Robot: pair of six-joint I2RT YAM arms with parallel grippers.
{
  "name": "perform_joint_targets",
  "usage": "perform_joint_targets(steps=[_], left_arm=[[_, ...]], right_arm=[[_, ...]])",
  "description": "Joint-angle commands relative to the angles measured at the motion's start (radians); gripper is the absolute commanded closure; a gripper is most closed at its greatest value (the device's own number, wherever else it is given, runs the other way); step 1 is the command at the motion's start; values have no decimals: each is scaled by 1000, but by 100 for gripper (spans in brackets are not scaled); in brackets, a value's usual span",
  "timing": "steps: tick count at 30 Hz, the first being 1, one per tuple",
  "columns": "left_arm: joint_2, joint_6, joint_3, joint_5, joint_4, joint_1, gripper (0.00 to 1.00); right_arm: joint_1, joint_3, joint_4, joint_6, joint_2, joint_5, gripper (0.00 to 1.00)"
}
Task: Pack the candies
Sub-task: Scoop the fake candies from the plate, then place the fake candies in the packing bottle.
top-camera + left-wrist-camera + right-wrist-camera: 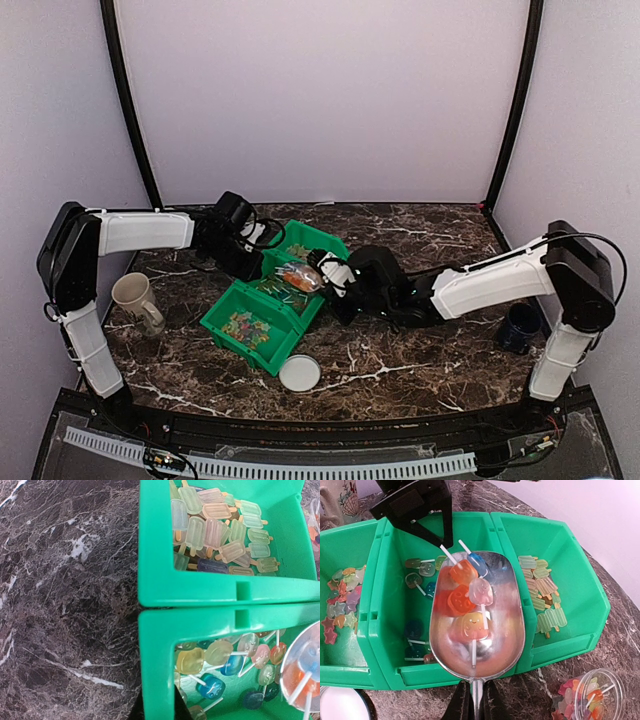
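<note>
Over the green bin's middle compartment, centre frame, my right jaws clamp a metal scoop heaped with candies; my left jaws sit closed.

A green bin sits on the marble table. A beige mug stands left, a dark mug right, a white lid near the bin.

No writing, label, brand or number is legible. The mug, up-left of the scoop in the right gripper, bears only a painted motif.
</note>
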Motion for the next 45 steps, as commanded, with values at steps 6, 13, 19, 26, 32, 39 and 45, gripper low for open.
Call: perform_joint_targets(steps=[6, 13, 19, 26, 32, 39, 45], left_arm=[[-66, -23, 44, 35, 63, 2, 100], [-65, -23, 44, 38, 62, 2, 100], [-62, -23, 43, 41, 62, 1, 100], [-62, -23, 47, 44, 61, 1, 100], [-59, -24, 47, 50, 61, 1, 100], [-57, -26, 49, 55, 59, 2, 100], [-54, -26, 49, 58, 57, 1, 100]], right_arm=[[-9, -110, 198, 14, -111, 52, 100], [-14, -191, 340, 11, -148, 64, 100], [-15, -184, 320, 8, -156, 94, 100], [-40, -144, 84, 6, -243, 186, 100], [-70, -150, -122, 17, -347, 265, 100], [-101, -126, -358, 42, -420, 317, 100], [-133, -94, -521, 74, -424, 331, 100]])
